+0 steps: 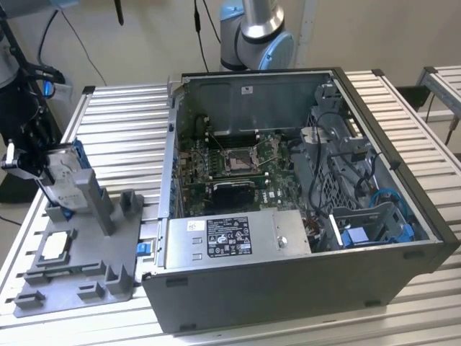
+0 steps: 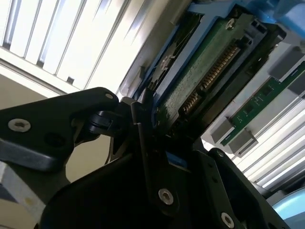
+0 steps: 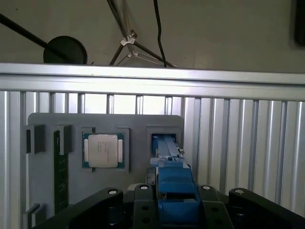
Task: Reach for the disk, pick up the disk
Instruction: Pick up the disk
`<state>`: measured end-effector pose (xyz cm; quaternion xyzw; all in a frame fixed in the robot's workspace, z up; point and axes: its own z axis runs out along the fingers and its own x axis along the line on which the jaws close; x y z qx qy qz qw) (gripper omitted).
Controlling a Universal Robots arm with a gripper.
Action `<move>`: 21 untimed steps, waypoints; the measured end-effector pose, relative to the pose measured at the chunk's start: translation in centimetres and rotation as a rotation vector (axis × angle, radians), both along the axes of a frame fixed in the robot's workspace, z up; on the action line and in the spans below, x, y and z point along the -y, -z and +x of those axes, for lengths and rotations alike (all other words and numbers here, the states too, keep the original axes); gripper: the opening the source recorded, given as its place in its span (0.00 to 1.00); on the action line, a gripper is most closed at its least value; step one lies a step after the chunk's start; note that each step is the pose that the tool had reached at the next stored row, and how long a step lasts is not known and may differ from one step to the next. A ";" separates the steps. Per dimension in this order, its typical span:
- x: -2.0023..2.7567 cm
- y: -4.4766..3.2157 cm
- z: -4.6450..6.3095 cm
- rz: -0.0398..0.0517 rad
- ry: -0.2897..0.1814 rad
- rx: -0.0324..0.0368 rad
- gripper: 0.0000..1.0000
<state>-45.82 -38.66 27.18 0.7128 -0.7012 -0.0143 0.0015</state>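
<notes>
**Disk** (image 1: 67,175): standing on edge in a slot of the grey tray (image 1: 79,277), at the exterior view's left. The tray is lying on the slatted table (image 1: 122,122), just beside the open computer case (image 1: 288,281).

**Gripper** (image 3: 174,193): jaws are pinching the disk. In the first wrist view the black fingers (image 3: 143,193) are pressing on either side of its blue edge.

**Per view:**
- The first wrist view is looking down the disk into its slot. It is also showing a square chip (image 3: 101,150) lying flat in a recess of the tray, and a memory stick (image 3: 57,167) sitting in a slot further along.
- The second wrist view is showing the disk's green circuit board (image 2: 205,71), with a finger lying along its edge.
- The exterior view is showing the arm (image 1: 256,32) rising behind the case.
</notes>
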 end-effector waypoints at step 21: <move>0.00 -4.47 0.0 0.0000 0.000 0.0001 0.00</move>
